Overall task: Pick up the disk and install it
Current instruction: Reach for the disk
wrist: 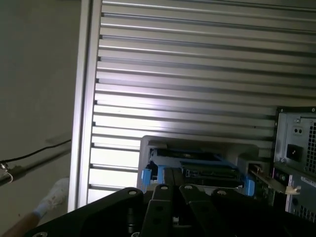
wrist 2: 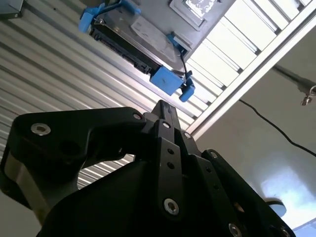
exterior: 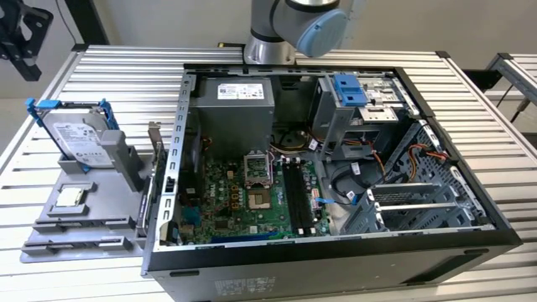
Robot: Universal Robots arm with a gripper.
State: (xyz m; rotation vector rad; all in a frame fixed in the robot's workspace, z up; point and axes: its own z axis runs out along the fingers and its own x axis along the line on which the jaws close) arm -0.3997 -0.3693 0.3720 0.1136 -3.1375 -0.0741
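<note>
Second wrist view showed the claw, opening untellable, well apart from the disk ahead; pickup looked unstarted, probably demanding a squared approach.

Open air lies above the disk, which stands tilted in the grey holder — bare slats of the table stretch behind it and to the exterior view's left. On the exterior view's right, the wall of the computer case rises just beside the holder and narrows that side. The case is open on top, but the power supply, drive cage and loose cables crowd its far end.
</note>
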